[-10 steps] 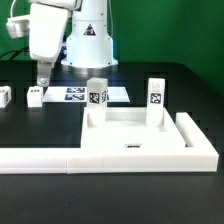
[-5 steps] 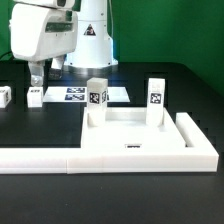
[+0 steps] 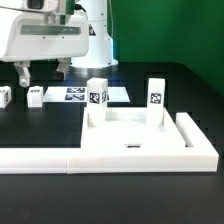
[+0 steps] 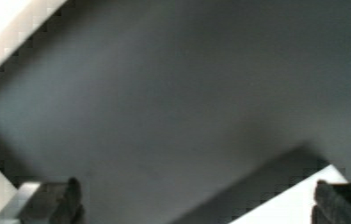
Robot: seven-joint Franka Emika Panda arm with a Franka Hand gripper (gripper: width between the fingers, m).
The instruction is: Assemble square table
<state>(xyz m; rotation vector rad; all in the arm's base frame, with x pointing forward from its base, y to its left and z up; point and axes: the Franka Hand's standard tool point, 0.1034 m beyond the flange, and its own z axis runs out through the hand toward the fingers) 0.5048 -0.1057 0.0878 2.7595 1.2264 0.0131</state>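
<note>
The black table [image 3: 190, 90] fills the exterior view. The gripper [image 3: 42, 72] hangs at ten o'clock in that view, its fingers [image 4: 47, 200] spread wide with nothing between them. The L-shaped barrier [image 3: 40, 158] runs along six o'clock. The tabletop [image 3: 125, 130] lies in the barrier's corner, near five o'clock, with two upright legs [image 3: 97, 98] on its far corners. The marker board [image 3: 75, 95] lies at eleven o'clock from the tabletop. Two loose legs [image 3: 35, 96] lie at nine o'clock from that board.

legs [image 3: 97, 98] standing on tabletop [image 3: 125, 128] | loose leg [image 3: 35, 96] at exterior view's left | marker board [image 3: 70, 95] behind tabletop
</note>
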